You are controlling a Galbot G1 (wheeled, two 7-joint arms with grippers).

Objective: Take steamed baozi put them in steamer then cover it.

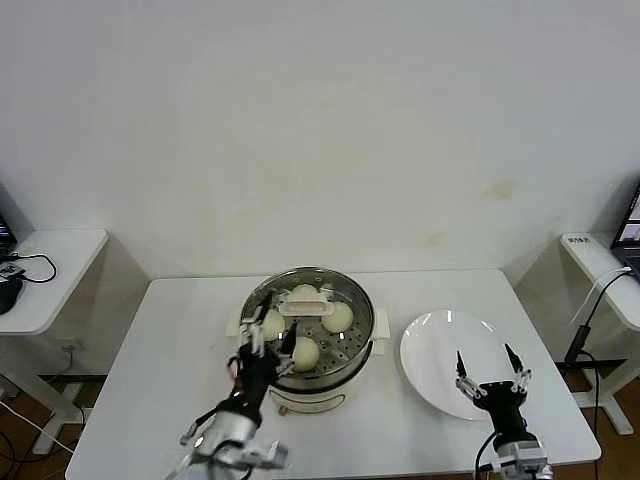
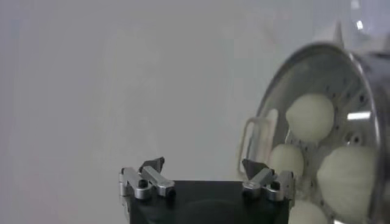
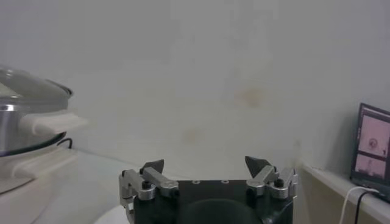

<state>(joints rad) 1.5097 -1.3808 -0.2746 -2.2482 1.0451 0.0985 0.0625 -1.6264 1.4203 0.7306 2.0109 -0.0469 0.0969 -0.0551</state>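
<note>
Left gripper (image 1: 262,338): black-fingered, nearest the head camera along with its partner; it sits at the steamer's left front edge, jaws spread wide and holding nothing. The left wrist view (image 2: 204,167) shows both fingertips apart with bare space between them.
Right gripper (image 1: 492,368): parked to the right of the steamer, over the near part of the plate, jaws spread wide and empty; the right wrist view (image 3: 206,165) shows the same gap.
Steamer (image 1: 358,352): round shiny steel basket with a perforated floor, on a white electric pot base with side handles; it stands at the middle of the white table (image 1: 180,360). From the right wrist it shows side-on (image 3: 15,125).
Cover (image 1: 345,290): round clear glass lid with a metal rim and a cream rectangular handle at its centre, lying on the steamer and closing it; seen through the left wrist camera (image 2: 317,122) as a tilted disc.
Steamed baozi (image 1: 338,317): four smooth, pale cream-white round buns inside the steamer, under the cover, spaced around its handle; they are visible through the glass from the left wrist (image 2: 310,117).
Plate (image 1: 440,345): flat round white dish, just right of the steamer, not touching it.
</note>
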